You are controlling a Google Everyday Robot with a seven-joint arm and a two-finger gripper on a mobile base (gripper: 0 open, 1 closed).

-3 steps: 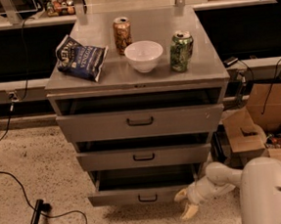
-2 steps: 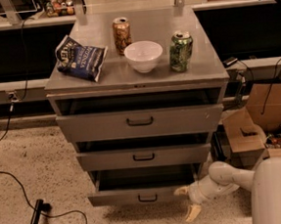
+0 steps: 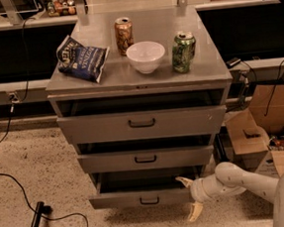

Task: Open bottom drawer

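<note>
The grey metal cabinet has three drawer fronts. The bottom drawer [image 3: 134,199] is the lowest and slimmest, with a small dark bar handle [image 3: 149,201]; it stands pulled out a little, with a dark gap above its front. My gripper [image 3: 190,197] is at the drawer's right end, on a white arm that comes in from the lower right. One pale finger points up by the drawer's top right corner, the other points down toward the floor, so the fingers are spread open and empty.
On the cabinet top [image 3: 207,70] lie a blue chip bag [image 3: 81,58], a brown can [image 3: 124,35], a white bowl [image 3: 146,56] and a green can [image 3: 183,51]. Cardboard boxes [image 3: 262,125] stand on the right. A black cable [image 3: 19,186] runs across the speckled floor on the left.
The gripper has shifted slightly right along the drawer's right end and risen a little. The drawer stands as far out as before.
</note>
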